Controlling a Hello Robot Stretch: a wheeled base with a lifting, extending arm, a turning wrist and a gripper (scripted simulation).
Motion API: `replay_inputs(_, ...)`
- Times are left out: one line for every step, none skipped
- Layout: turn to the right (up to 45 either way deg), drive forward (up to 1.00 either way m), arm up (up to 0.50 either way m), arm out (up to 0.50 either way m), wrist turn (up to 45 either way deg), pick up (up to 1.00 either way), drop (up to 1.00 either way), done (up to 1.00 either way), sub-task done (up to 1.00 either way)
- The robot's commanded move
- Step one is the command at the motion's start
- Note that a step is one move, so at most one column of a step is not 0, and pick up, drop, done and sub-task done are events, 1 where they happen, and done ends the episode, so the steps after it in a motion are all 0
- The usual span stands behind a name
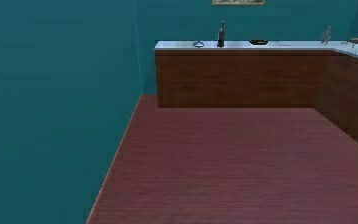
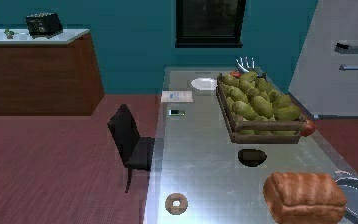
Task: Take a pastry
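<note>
**Pastry on grey tabletop, near edge; end effector state unknown**

Arm side view:
- Pastry: brown ring, lying flat on the long grey tabletop, low in the frame and close to the tabletop's left edge. Bare surface all round it, nothing touching.
- Bread loaf: same tabletop, right of the pastry and well apart from it. A metal rim sits just beside the loaf at the frame's right edge; can't tell what it belongs to.
- Dark bowl: between the loaf and the wooden crate.
- The crate is heaped with yellow-green fruit, with something red at its near right corner.
- White plate: left of the crate, toward the far end. Near it, by the left edge, are a flat pale item and a small dark item; both too small to name.
- Black chair: on the floor at the tabletop's left side, level with the crate.
- Background: grey fridge right, dark window in the teal wall, and a wood-fronted side tabletop left carrying a dark toaster.

Forward view:
- Red-brown plank floor, teal wall on the left.
- Far tabletop: white top, wood front, turning a corner at right. On it are a dark bottle standing upright and a dark pan.

End effector: cannot tell its state.
</note>
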Motion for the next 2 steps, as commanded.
replay_inputs(0.0,0.00,0.00,0.14,0.0,0.00,0.00,0.00,0.00)
replay_inputs(0.0,0.00,0.00,0.00,45.0,0.00,0.00,0.00,0.00)
